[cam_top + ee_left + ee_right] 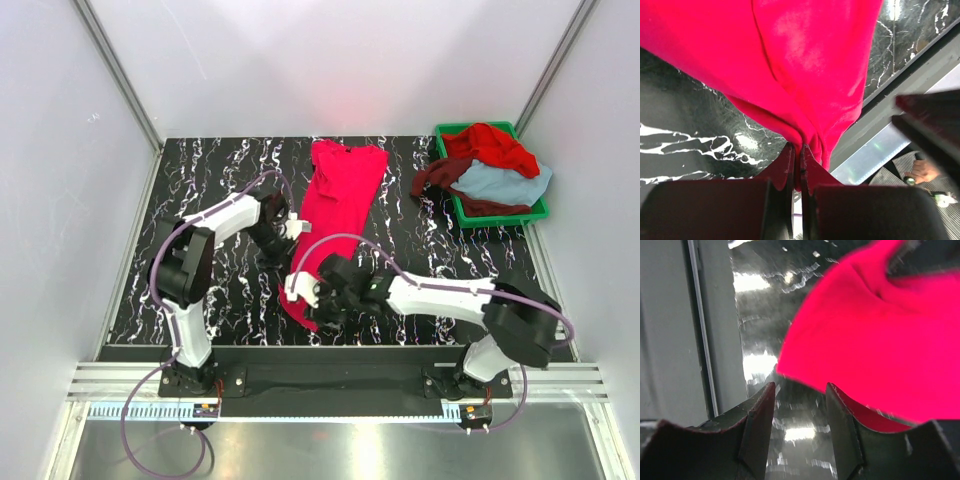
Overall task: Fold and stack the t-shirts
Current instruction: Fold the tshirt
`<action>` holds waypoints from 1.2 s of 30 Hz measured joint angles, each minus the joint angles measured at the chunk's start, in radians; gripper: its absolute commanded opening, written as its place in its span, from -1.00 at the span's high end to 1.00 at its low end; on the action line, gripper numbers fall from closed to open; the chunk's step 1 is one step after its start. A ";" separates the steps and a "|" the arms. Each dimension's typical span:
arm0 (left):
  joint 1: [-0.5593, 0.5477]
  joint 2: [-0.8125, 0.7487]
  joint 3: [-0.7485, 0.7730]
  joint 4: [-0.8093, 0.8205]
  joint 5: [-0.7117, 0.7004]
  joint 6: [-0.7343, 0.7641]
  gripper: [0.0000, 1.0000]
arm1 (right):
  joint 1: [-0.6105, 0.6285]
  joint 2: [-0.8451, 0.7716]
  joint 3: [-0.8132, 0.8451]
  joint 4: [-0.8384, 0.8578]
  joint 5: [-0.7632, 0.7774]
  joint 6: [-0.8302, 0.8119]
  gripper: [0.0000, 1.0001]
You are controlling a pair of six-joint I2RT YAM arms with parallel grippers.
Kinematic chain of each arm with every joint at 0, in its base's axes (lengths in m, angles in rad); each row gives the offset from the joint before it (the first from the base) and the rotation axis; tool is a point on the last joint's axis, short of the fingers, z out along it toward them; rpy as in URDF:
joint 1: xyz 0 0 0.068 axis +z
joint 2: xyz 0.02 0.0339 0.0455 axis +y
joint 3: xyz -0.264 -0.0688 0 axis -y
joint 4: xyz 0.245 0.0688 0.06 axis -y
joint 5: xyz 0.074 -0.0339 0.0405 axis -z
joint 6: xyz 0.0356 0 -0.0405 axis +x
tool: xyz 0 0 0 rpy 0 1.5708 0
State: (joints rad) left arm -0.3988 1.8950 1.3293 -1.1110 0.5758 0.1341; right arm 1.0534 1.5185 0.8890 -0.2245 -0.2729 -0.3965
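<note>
The crimson-pink soft cloth t-shirt (pixel 338 195) lies as a long strip running from the far side toward the arms, its left edge pinched in the closed left gripper (pixel 800 152), its near hem just beside the right gripper (pixel 800 390), whose jaws stand apart and empty

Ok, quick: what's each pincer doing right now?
Left pincer: closed, pinching the crimson-pink t-shirt.
Right pincer: open, holding nothing.
</note>
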 measured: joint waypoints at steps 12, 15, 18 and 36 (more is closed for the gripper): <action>0.031 0.027 0.000 -0.018 0.001 0.000 1.00 | 0.111 0.168 0.055 0.124 0.098 0.011 -0.05; 0.039 0.027 0.000 -0.020 0.002 0.000 1.00 | 0.112 0.168 0.055 0.126 0.108 0.011 -0.05; 0.047 0.040 0.008 -0.024 0.003 0.000 1.00 | 0.112 0.168 0.051 0.127 0.108 0.011 -0.04; 0.058 0.066 0.032 -0.039 0.008 0.000 1.00 | 0.112 0.221 0.021 0.194 0.134 0.007 0.69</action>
State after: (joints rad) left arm -0.3412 1.9610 1.3613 -1.1496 0.5835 0.1341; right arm 1.1656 1.7393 0.9096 -0.0307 -0.1394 -0.3897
